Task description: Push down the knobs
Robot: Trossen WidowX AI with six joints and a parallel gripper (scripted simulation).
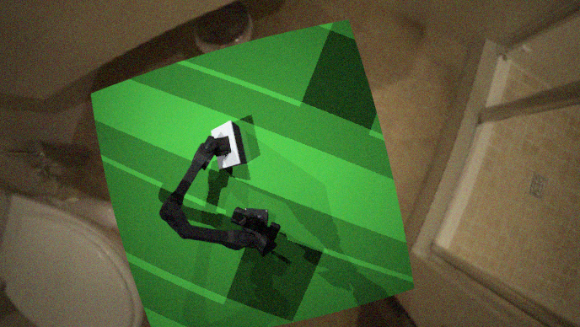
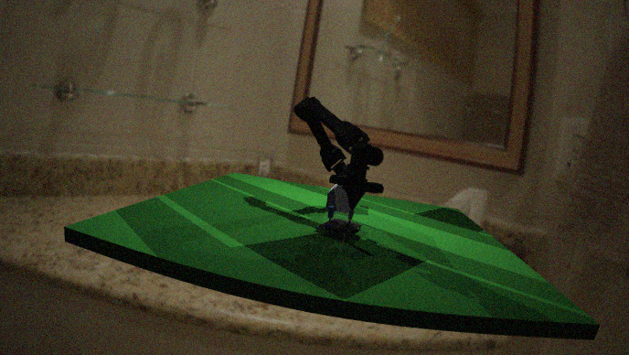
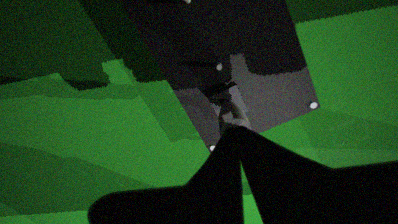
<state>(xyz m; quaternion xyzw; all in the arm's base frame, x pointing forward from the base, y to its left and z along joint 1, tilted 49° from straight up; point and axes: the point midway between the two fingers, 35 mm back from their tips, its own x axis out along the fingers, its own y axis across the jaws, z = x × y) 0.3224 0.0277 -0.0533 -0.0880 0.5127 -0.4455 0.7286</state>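
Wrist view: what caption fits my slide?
Shut black gripper poised over the grey circuit board on the green table.

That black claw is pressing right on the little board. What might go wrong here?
The shut gripper bears on a small part on the circuit board. Pressing off-centre might snap that part loose. The board stands on short legs, so it may tip or slide. The wrist view is dark, making aim hard to judge.

top: we are looking straight down from high above on the whole table (image 1: 346, 211) | exterior: we are viewing low, from far off beside the table, facing the arm (image 2: 340, 137) | wrist: we are peering close over the fingers at the board (image 3: 280, 95) | all are sharing the board
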